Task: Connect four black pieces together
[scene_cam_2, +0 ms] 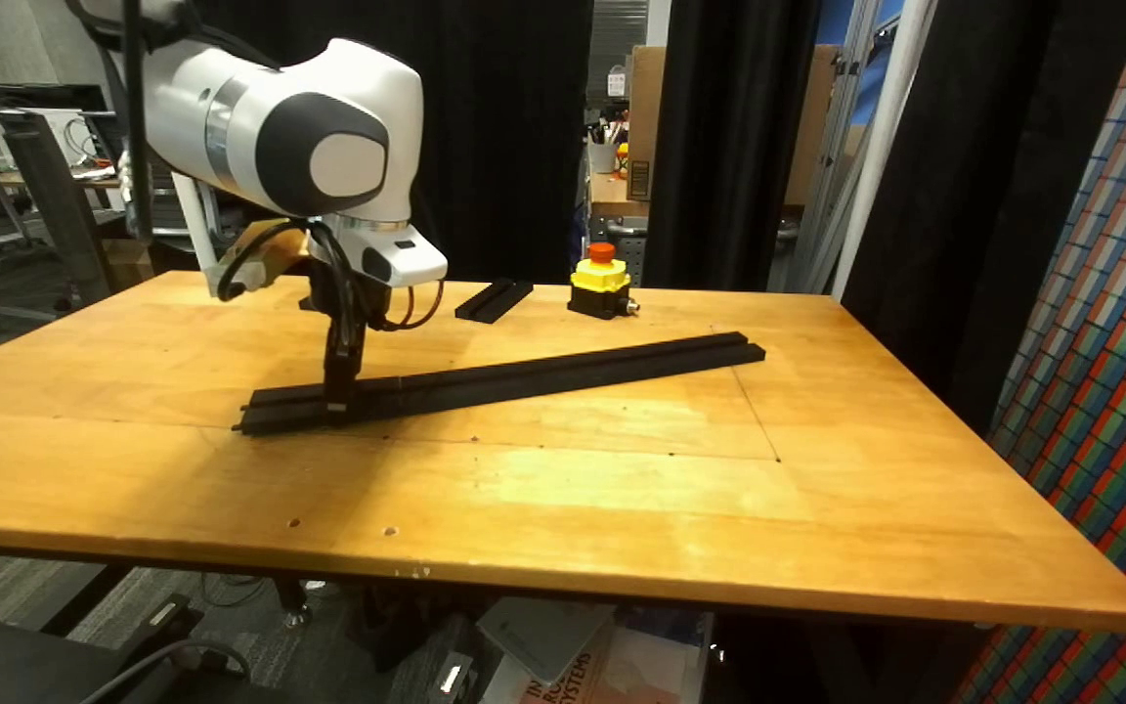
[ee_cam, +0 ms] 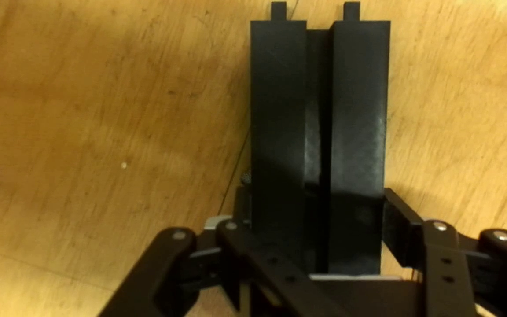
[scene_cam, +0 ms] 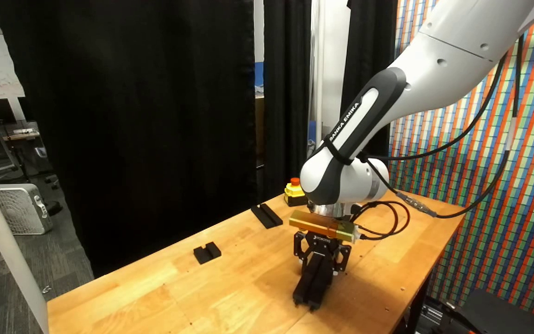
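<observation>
Grooved matte-black bars lie in one long straight strip [scene_cam_2: 563, 372] on the table in an exterior view. Its end bar [scene_cam_2: 280, 416] has two small pegs at the free end and also shows in the wrist view [ee_cam: 361, 110]. A thin seam separates it from the rest; I cannot tell how tightly they fit, and the other joints cannot be made out. My gripper [scene_cam_2: 340, 399] points down over this end bar, its fingers [ee_cam: 317, 211] pressed against both long sides. In an exterior view the end bar [scene_cam: 311, 290] extends beyond the gripper [scene_cam: 320, 271], which hides the remaining strip.
A shorter stubby black slab [scene_cam: 267, 216] lies near the back edge and also shows in an exterior view [scene_cam_2: 495, 300]. A small squarish black block [scene_cam: 207, 253] lies farther along the table. A yellow emergency stop [scene_cam: 295, 190] with a red button stands behind the arm.
</observation>
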You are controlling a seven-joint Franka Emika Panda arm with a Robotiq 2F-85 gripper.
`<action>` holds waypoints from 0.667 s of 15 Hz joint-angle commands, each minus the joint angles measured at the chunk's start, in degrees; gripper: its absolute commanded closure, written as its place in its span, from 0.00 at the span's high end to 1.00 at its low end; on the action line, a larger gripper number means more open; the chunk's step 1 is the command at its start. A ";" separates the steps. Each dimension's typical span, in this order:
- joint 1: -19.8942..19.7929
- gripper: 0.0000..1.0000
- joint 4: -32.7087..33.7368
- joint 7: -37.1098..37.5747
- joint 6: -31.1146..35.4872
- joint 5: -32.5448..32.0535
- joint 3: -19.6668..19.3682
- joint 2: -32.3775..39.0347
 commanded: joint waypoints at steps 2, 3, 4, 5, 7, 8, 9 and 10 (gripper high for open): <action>-0.87 0.45 0.86 -2.97 0.93 1.80 -0.14 1.68; -0.96 0.45 0.93 -3.25 0.93 1.89 -0.14 1.84; -1.04 0.45 1.02 -3.43 0.86 1.99 -0.14 1.98; -1.09 0.45 1.02 -3.57 0.86 2.10 -0.13 1.99; -1.14 0.45 1.09 -3.81 0.79 2.28 -0.15 2.09; -1.16 0.45 1.12 -3.97 0.73 2.39 -0.17 2.09; -1.21 0.45 1.16 -4.14 0.69 2.58 -0.17 2.11; -1.29 0.73 1.23 -3.99 0.65 2.94 -0.19 2.07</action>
